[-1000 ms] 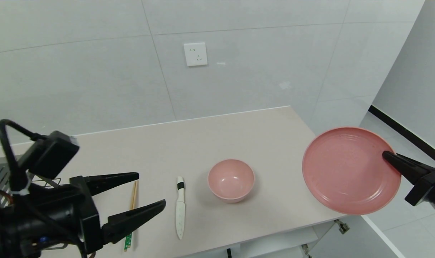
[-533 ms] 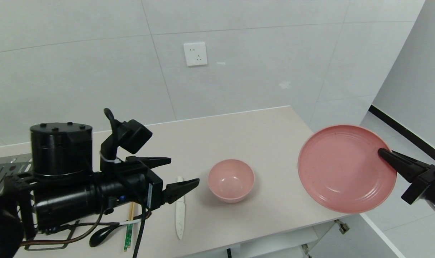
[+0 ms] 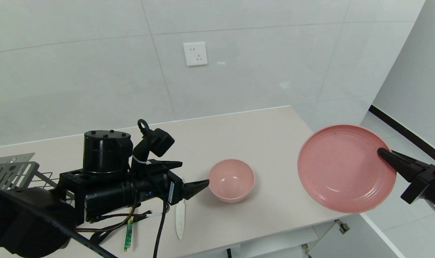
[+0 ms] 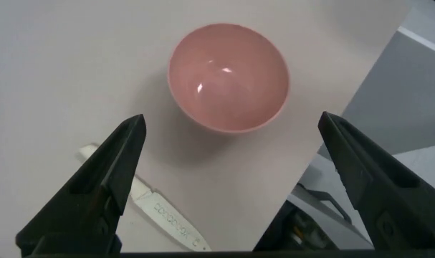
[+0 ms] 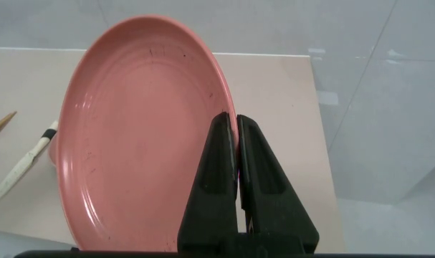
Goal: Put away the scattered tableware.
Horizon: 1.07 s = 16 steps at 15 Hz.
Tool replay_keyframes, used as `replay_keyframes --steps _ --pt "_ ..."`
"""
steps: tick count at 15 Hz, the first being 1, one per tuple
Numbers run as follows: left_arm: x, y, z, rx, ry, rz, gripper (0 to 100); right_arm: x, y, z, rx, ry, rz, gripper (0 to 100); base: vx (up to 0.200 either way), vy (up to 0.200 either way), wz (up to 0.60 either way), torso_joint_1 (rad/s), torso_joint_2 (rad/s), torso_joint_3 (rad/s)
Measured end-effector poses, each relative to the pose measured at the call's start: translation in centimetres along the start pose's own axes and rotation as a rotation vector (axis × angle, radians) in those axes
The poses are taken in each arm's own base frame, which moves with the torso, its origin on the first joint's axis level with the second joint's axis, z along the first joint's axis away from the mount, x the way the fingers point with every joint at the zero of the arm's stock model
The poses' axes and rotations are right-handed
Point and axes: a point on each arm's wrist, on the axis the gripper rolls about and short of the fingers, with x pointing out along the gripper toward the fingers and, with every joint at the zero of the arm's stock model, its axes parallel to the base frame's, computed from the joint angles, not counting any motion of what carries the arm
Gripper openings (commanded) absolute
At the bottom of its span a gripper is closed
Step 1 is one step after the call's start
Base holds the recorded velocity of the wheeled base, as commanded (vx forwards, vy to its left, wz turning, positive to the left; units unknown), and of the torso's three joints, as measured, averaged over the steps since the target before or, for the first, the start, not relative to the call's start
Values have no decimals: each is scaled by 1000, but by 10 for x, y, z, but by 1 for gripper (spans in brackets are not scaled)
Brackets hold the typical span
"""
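A pink bowl (image 3: 231, 180) (image 4: 228, 77) stands upright on the beige counter (image 3: 267, 143). My left gripper (image 3: 190, 175) (image 4: 231, 136) hovers open just to the bowl's left, fingers spread wide. A white knife (image 3: 180, 218) (image 4: 163, 211) and a pair of chopsticks (image 3: 128, 236) lie on the counter under that arm. My right gripper (image 3: 384, 154) (image 5: 237, 129) is shut on the rim of a pink plate (image 3: 344, 167) (image 5: 142, 129), holding it tilted in the air off the counter's right end.
A metal dish rack (image 3: 9, 172) sits at the counter's far left. The counter's right edge (image 3: 332, 211) drops to the floor below the plate. A tiled wall with a socket (image 3: 195, 53) stands behind.
My left arm has swung rightward over the chopsticks and knife, ending beside the bowl. The plate in my right gripper has shifted slightly left and up.
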Motion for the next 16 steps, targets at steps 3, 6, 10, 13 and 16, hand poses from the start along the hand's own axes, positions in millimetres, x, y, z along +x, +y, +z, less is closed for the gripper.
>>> replay_keyframes --steps 3,6,10,13,16 --pt "8 2 -3 -9 17 -3 100 0 0 0 0 -1 0 0 0 0 0 0 0 0" --pt "21 6 -1 -9 21 -1 100 0 0 0 0 0 1 0 0 0 0 0 0 0" --pt "41 11 -1 -11 17 2 100 0 0 -1 1 2 1 0 0 0 0 0 0 0" --pt "56 16 -11 -28 45 20 100 -1 0 -1 1 4 1 0 0 0 0 0 0 0" --pt "74 21 -22 -86 55 73 100 -1 0 -1 1 3 1 0 0 0 0 0 0 0"
